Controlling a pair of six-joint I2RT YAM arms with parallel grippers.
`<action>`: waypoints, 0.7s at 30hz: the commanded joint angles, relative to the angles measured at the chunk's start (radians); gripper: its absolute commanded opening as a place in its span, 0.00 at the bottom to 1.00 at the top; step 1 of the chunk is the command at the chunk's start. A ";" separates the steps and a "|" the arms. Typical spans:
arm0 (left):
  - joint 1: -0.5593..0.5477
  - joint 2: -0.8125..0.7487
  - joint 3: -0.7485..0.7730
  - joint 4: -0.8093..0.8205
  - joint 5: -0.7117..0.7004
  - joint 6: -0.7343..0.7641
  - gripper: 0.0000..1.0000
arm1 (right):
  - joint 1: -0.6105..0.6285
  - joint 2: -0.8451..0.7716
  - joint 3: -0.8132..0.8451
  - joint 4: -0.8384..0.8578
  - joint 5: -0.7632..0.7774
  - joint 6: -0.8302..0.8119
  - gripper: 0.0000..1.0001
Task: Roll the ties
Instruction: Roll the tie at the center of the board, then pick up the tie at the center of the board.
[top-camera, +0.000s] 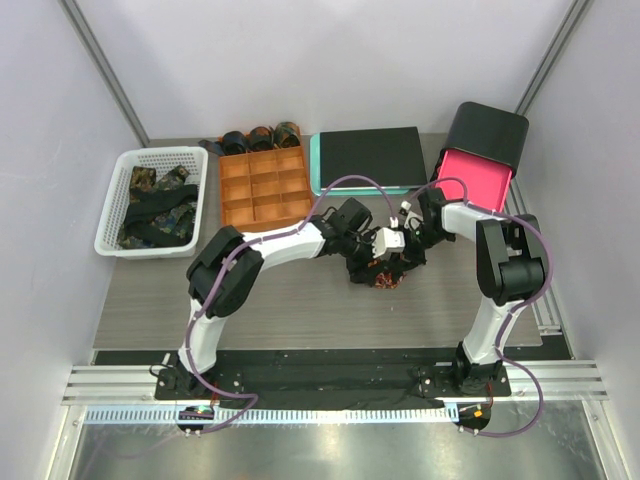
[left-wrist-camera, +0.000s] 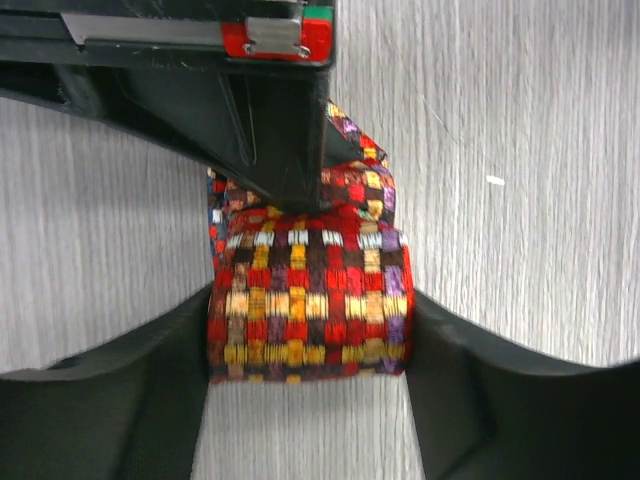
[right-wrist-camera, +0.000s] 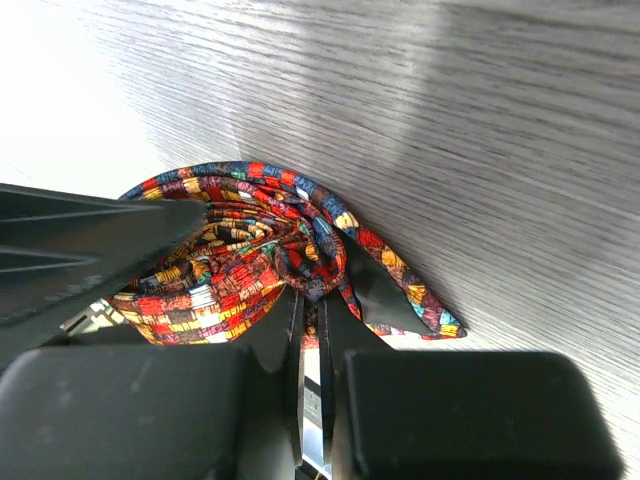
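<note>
A grey wood-grain table is enclosed by plain white walls. Near its middle, the right gripper is seen with its jaws almost together, only a thin slit left between them. A fold of the red check tie is nipped at their tips. The left gripper is set with its jaws wide apart, one at each side of the tie's bundled part, and the inner faces lie against the fabric edges. Whether the bundle is squeezed or merely flanked cannot be told. The tie is gathered in a loose, uneven coil on the table between the two wrists, with a loop spread out to one side.

Well apart, at the far left, dark patterned ties are heaped in a white basket. Just beside it an orange compartment tray is placed, and three rolled ties are lined up along its far edge. A black board with a teal border and a black bin with a pink inside are found further right.
</note>
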 joint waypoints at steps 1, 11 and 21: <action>-0.015 0.039 0.042 0.035 0.025 -0.018 0.58 | 0.012 0.064 -0.008 0.015 0.201 -0.054 0.01; -0.043 0.051 -0.016 -0.005 -0.064 0.015 0.17 | 0.024 0.026 0.010 -0.011 0.135 -0.054 0.16; -0.044 0.016 -0.106 -0.062 -0.136 0.069 0.07 | -0.046 -0.116 0.042 -0.148 0.036 -0.067 0.65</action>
